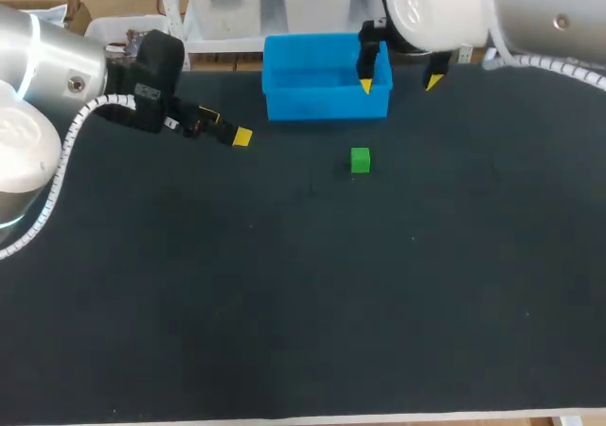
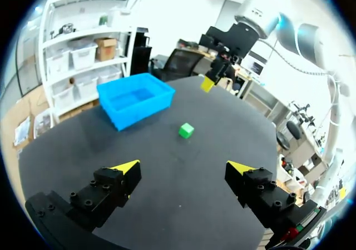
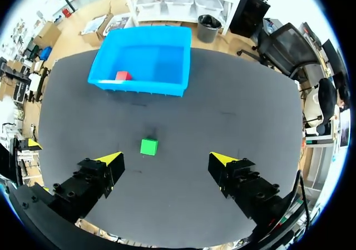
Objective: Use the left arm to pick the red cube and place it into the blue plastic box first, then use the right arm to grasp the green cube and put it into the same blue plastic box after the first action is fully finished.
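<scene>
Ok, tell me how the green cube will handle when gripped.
The green cube looks rigid with flat faces, so it should not roll. Small, so probably light; a nudge may slide it on the table. Flat sides should suit the right tool.

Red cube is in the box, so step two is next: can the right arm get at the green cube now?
Likely yes. The green cube sits alone on bare table, clear of the blue box, ahead of the open right gripper; the left gripper is well aside.
</scene>
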{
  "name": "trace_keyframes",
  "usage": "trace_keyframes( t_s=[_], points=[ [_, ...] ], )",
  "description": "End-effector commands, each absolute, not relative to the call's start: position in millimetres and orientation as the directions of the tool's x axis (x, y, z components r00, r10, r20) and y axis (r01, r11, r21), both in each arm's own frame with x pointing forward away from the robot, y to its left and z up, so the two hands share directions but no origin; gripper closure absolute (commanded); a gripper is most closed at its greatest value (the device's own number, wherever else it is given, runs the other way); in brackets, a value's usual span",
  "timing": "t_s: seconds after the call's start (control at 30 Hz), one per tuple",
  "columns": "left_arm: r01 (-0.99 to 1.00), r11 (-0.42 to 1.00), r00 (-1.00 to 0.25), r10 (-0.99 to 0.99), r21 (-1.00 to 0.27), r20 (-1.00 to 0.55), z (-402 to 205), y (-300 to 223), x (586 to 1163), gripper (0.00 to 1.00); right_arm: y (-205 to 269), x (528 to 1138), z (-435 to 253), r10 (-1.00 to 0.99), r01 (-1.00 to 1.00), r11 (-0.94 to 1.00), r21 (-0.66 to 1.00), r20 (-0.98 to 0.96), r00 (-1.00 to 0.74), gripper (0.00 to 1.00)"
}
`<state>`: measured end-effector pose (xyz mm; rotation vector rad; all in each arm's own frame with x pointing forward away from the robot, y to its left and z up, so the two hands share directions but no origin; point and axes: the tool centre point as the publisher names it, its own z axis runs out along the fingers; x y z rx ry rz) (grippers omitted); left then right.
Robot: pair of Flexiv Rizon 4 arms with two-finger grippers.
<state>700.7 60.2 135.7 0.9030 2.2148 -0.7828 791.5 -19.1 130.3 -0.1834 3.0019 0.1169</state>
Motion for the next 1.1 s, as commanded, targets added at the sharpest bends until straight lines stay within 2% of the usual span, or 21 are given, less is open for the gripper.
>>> trace_keyframes(
  t_s=[0.03, 0.3, 1.1],
  points=[
    [0.757, 0.588, -0.573, 0.385, -0.286, -0.724, 134, 61, 700, 0.00, -13, 798, 129, -0.130, -0.133, 0.988, 0.073, -0.038, -0.991, 0.00],
    [0.757, 0.588, -0.573, 0.385, -0.286, -0.724, 134, 61, 700, 0.00, -4, 798, 123, -0.142, -0.139, 0.988, 0.064, 0.028, -0.990, 0.00],
    [0.757, 0.588, -0.573, 0.385, -0.286, -0.724, 134, 61, 700, 0.00, 2, 802, 125, -0.138, -0.135, 0.988, 0.082, 0.030, -0.990, 0.00]
  ],
)
